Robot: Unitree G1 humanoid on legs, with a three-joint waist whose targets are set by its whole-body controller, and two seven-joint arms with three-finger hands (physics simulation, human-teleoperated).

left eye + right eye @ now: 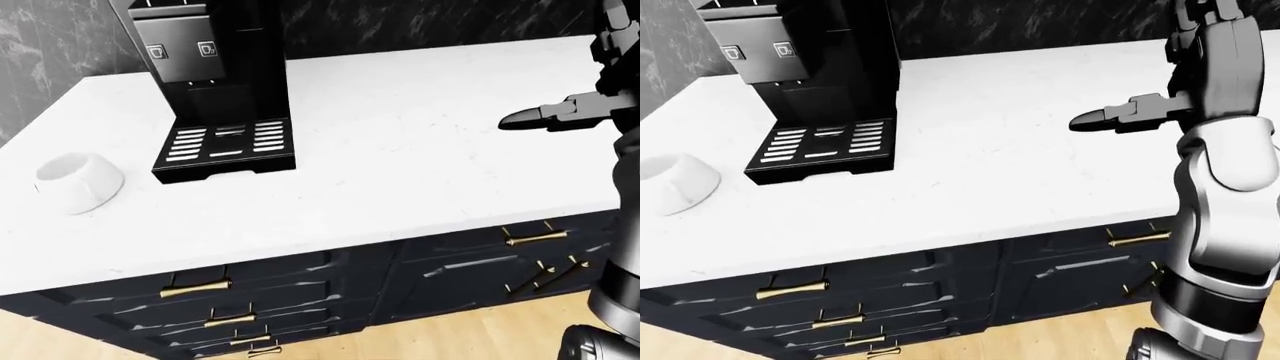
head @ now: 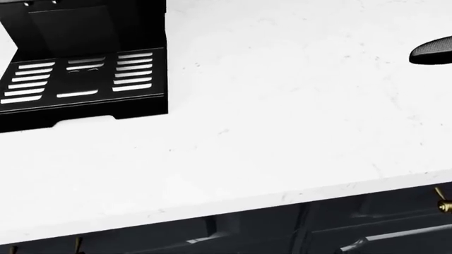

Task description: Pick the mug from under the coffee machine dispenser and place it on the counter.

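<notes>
The white mug (image 1: 78,181) is on the white counter (image 1: 400,150), to the left of the black coffee machine (image 1: 212,67) and apart from it. It looks slightly tilted, with its opening up. The machine's drip tray (image 1: 226,142) under the dispenser holds nothing. My right hand (image 1: 528,118) hovers over the counter at the right edge of the left-eye view, far from the mug, fingers stretched out and empty. It also shows in the right-eye view (image 1: 1105,118), and one fingertip (image 2: 430,52) shows in the head view. My left hand is out of view.
Dark drawers with brass handles (image 1: 196,287) run under the counter. A dark marble wall (image 1: 420,22) stands behind it. Wooden floor (image 1: 40,337) shows at the bottom. My right arm (image 1: 1225,187) fills the right side of the right-eye view.
</notes>
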